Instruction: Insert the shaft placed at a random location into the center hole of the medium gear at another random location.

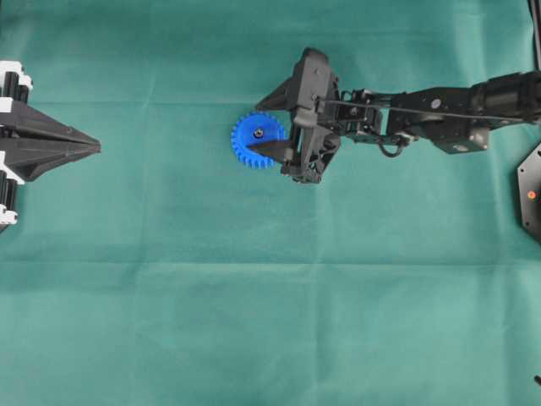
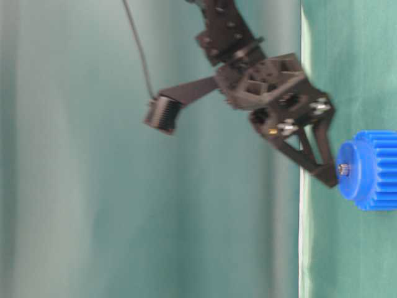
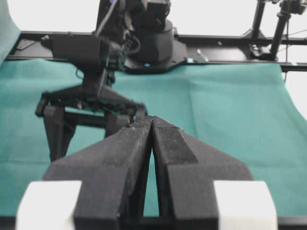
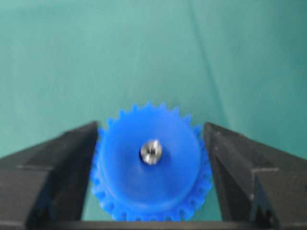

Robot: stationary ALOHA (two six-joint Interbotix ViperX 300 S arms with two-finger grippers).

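Your left tool (image 1: 95,148) sits at the far left edge of the overhead view with its two black fingers (image 3: 129,163) pressed together to a point, nothing between them, resting well apart from the work. Moving right across the green cloth (image 1: 254,321) that covers the surface, you reach the medium gear (image 1: 256,139), bright blue and lying flat just left of the middle. You can see the shaft (image 4: 151,152) standing in the center hole, its silvery tip poking up from the middle of the gear's raised face; the hole itself is filled and hidden by the pin. Right over the gear hangs your right tool (image 4: 151,158), spread wide, with one finger on each side of the gear and no clear gap visible between each finger and the toothed rim in the wrist view. From table level, one fingertip (image 2: 327,177) sits just beside the shaft's end, and you cannot tell from there whether they touch. Farther right, the right arm (image 1: 456,114) stretches out to the edge of the overhead view, and a dark plate (image 1: 531,194) with an orange dot lies at the far right border.
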